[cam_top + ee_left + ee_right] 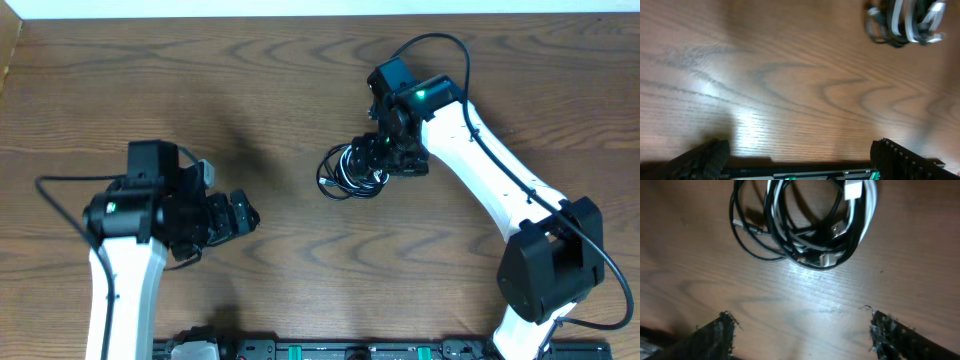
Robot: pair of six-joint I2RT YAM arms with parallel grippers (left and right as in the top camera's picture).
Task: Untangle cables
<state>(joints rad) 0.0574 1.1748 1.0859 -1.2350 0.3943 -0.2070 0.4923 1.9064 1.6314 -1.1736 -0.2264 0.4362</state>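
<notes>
Right fingers (715, 335) stand apart just short of the coiled cables (812, 255); left fingers (900, 155) apart, well away

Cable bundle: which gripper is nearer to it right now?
Right. The right gripper is just beside the cable bundle, jaws open, with the bundle ahead of them rather than between them. The left gripper sits well away to its left, jaws also open.

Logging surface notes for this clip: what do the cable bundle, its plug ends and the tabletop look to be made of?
Cable bundle: black and white cords, likely rubbery plastic jackets, since they look smooth with a slight sheen. Plug ends: the silvery tips glint, so probably metal in plastic housings. Tabletop: brown wood grain under glossy glare. Whether it is solid wood or laminate cannot be told.
</notes>
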